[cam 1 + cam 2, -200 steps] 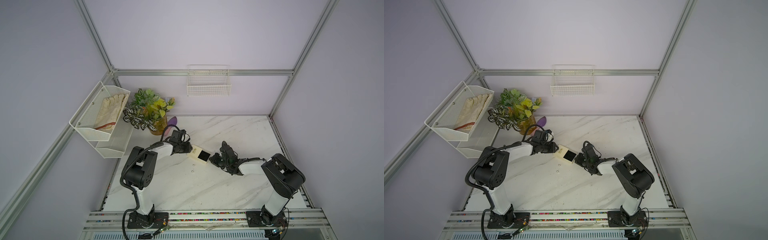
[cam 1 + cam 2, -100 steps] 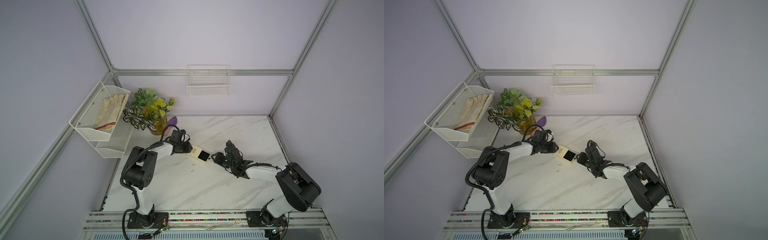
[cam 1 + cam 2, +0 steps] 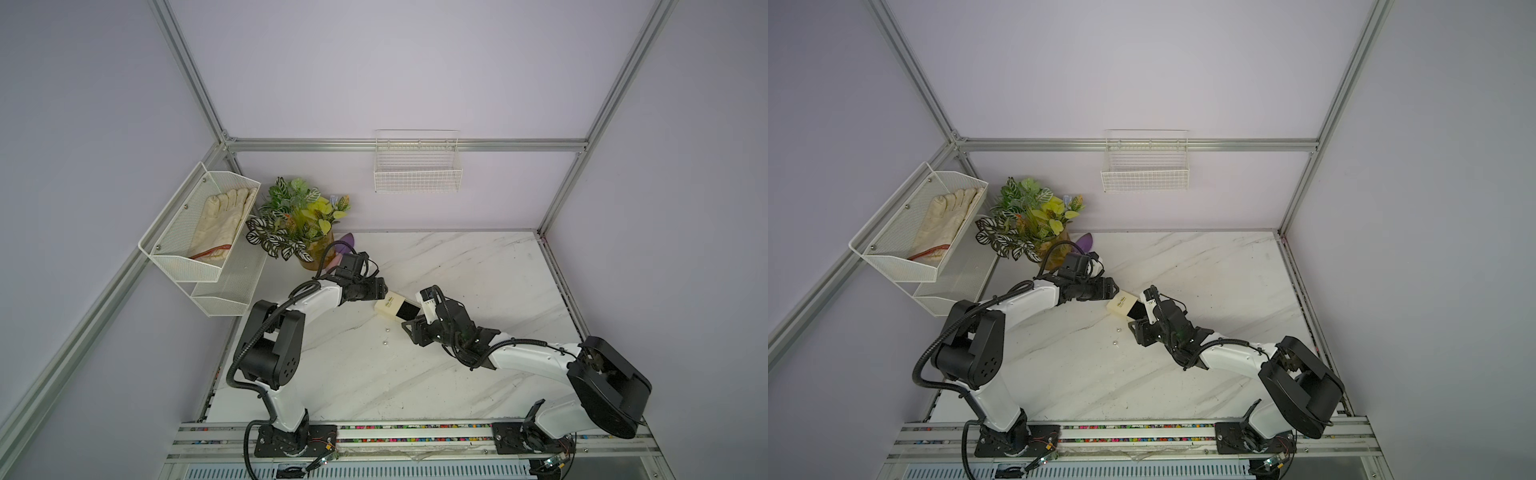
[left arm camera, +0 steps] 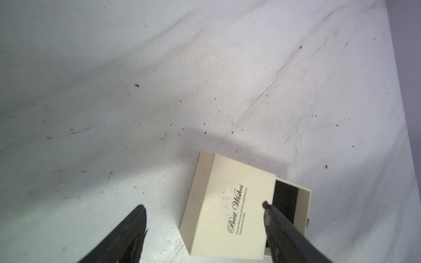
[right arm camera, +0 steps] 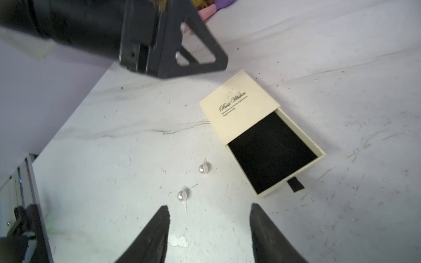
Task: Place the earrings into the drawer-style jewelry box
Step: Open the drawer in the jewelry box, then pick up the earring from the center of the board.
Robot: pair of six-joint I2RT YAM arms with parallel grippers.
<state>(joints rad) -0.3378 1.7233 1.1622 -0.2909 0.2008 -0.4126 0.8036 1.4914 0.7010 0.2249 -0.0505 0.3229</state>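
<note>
Left claw [image 4: 204, 205] and right claw [image 5: 209, 206] stand wide beside the jewelry box [image 5: 239, 107] lettered "Best Wishes".

Both earrings [image 5: 203, 169] on table [image 5: 109, 145]; jewelry box [image 5: 237, 109] just beside

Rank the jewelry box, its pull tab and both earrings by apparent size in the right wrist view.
1. jewelry box
2. pull tab, marginally bigger than either earring
3. earring nearer the box and other earring: alike, unranked

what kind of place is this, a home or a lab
Probably a robot test cell: an aluminium frame with plain lilac panels encloses the marble-look table, and the left arm and right arm are mounted on a rail along its front edge.
</note>
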